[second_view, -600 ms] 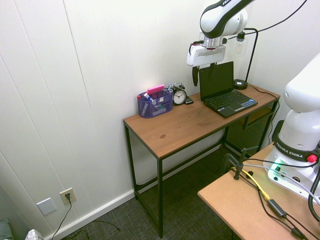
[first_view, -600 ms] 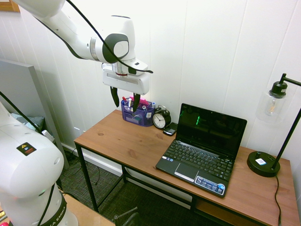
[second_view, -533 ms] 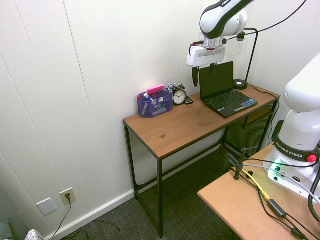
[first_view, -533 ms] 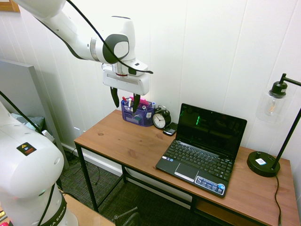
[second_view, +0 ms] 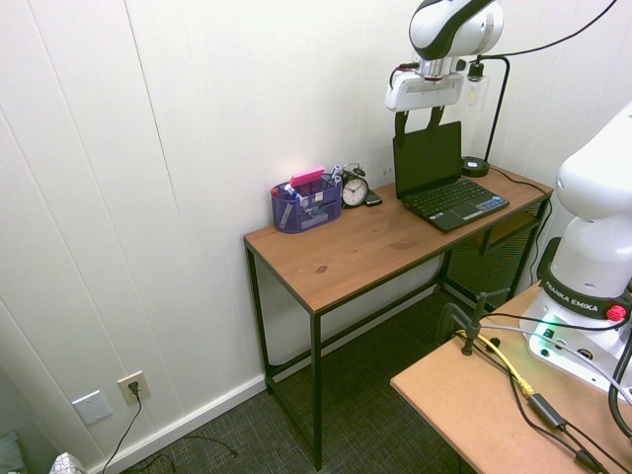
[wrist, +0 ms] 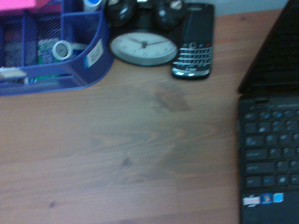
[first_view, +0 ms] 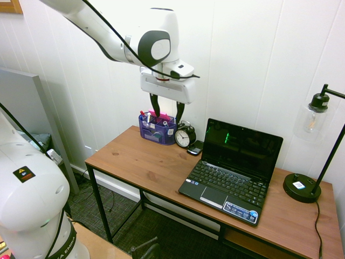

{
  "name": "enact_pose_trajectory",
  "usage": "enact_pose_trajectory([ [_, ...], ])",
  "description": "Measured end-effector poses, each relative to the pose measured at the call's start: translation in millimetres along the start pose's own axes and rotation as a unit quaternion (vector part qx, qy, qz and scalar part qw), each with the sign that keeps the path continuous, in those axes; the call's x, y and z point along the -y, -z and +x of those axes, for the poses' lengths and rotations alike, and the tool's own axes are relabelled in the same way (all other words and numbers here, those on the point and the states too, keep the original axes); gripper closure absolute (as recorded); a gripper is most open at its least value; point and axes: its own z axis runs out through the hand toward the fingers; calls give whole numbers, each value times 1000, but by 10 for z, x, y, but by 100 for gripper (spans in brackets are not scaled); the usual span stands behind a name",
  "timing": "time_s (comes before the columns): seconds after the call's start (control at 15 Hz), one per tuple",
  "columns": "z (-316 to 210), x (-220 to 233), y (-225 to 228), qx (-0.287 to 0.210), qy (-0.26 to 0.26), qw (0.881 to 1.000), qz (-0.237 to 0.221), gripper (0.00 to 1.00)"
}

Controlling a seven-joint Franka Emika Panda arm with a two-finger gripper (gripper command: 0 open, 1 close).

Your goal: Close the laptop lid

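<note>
1. The laptop lid point(first_view: 240, 147), a thin black rectangular panel with a glossy dark display, is raised from its hinge at the wall-side part of the black laptop base point(first_view: 223, 189) and is tilted back slightly. Small green marks are shown on its display.
2. The base is laid flat on the brown wooden desk point(first_view: 135, 159) with black metal legs. Its palm rest is turned toward the desk's front edge, and a blue-and-white sticker point(first_view: 240, 212) is borne at 1 of its front corners.
3. The white gripper with 2 black fingers point(first_view: 168, 118) is held above the desk, clear of its surface, over the stretch between the organizer and the laptop. Its 2 fingers are pointed down and spread wide apart; nothing is gripped between them.
4. The purple mesh organizer point(first_view: 157, 131), filled with pens and a pink item, is placed at the desk's wall-side edge, near the corner farthest from the lamp.
5. Beside it, along the same edge, the round black alarm clock with a white face point(first_view: 185, 136) is stood upright. The black phone with a small keypad point(wrist: 194, 42) is laid flat between the clock and the laptop.
6. The black metal lamp with a clear glass shade point(first_view: 303, 187) is set past the laptop, near the desk's opposite end.
</note>
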Motion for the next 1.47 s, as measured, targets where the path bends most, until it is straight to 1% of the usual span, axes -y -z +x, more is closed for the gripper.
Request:
enact_pose_trajectory([
  [0.27,712,-243,133,-27,-36,999,26,0],
  [0.33,897,-293,148,-29,-43,998,33,100],
  [0.53,1340,-329,167,-33,-61,996,52,100],
  [0.87,1886,-269,-1,-33,-97,992,68,100],
  [1.2,2327,-158,-347,-27,-125,990,66,100],
  [1.47,2646,-26,-571,-29,-145,986,74,100],
])
